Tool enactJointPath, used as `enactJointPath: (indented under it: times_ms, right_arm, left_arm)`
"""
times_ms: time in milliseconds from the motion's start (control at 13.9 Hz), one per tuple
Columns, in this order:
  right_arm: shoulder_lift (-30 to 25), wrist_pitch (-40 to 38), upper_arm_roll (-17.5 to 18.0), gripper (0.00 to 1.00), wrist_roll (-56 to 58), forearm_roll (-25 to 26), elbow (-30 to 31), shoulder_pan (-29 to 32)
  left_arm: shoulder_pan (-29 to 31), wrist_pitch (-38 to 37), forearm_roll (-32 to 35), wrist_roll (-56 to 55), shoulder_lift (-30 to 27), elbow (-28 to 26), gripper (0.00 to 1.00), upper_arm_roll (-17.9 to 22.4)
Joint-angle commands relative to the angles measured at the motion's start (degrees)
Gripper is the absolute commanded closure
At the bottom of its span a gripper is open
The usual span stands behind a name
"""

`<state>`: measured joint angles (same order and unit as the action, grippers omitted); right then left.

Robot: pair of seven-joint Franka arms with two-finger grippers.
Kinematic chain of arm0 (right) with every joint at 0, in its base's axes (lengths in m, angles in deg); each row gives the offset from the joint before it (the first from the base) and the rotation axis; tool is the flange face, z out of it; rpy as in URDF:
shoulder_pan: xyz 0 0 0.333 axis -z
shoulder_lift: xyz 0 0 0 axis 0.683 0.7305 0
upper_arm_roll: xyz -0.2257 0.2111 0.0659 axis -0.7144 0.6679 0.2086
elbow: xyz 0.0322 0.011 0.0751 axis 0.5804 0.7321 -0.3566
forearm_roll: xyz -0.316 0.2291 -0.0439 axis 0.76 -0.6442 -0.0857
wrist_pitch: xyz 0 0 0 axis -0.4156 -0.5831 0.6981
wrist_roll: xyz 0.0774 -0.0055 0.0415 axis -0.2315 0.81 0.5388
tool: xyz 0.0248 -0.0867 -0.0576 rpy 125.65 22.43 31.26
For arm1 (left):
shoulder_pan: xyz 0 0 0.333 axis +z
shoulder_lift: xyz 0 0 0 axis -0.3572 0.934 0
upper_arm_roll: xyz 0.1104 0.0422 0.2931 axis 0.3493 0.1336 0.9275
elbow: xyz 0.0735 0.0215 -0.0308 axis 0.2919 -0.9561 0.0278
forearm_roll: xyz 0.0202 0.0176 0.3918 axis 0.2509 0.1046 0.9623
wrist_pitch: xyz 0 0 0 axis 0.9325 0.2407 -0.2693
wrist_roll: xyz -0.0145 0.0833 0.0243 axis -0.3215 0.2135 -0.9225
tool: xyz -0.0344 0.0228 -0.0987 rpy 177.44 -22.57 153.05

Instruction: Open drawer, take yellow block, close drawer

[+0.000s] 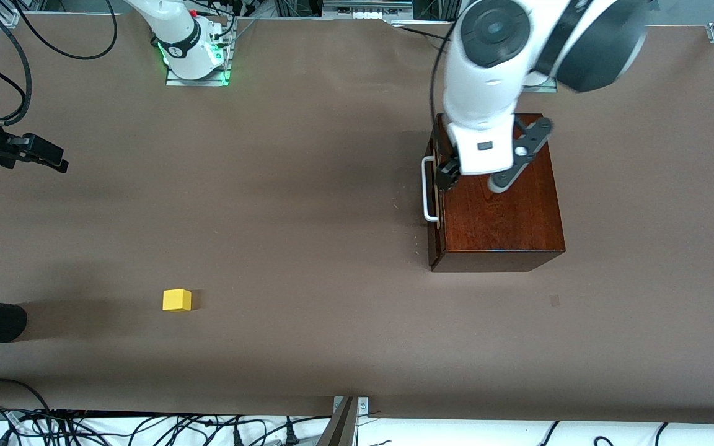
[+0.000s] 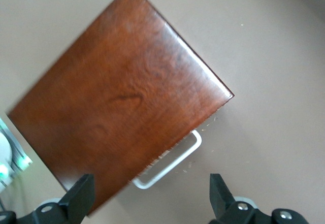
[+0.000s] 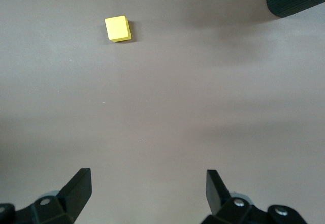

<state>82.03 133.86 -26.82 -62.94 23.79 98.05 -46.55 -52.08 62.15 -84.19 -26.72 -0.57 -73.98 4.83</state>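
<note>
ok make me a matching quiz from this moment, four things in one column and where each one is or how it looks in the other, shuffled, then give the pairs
Things
1. yellow block
2. drawer
3. left gripper
4. right gripper

Places or states
A. pushed in, flush with the dark wooden box
B. open, over the box next to the white handle
C. open, up over bare table at the right arm's end
D. lying on the table, nearer the front camera than the box

Pairs: 1-D, 2-A, 3-B, 4-C
</note>
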Motion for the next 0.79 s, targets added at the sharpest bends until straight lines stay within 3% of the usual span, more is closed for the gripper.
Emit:
enactJointPath:
  times_ms: [0,649,721]
  right_arm:
    - [0.06,0.00,0.96,0.00,-0.32,0.24,-0.59,1.01]
    - [0.06,0.00,0.96,0.00,-0.32,0.24,-0.59,1.01]
    - [0.06,0.00,0.96,0.00,-0.32,0.16,-0.59,1.01]
  left_arm:
    - [4.24,-2.63,-1.01,11.06,-4.06,-1.75,0.00,-0.48]
    - [16.90,-4.14,-1.45,49.30,-11.28,-7.19,0.00,-0.40]
    - [17.00,-2.66,-1.45,52.11,-13.54,-10.85,0.00,-0.05]
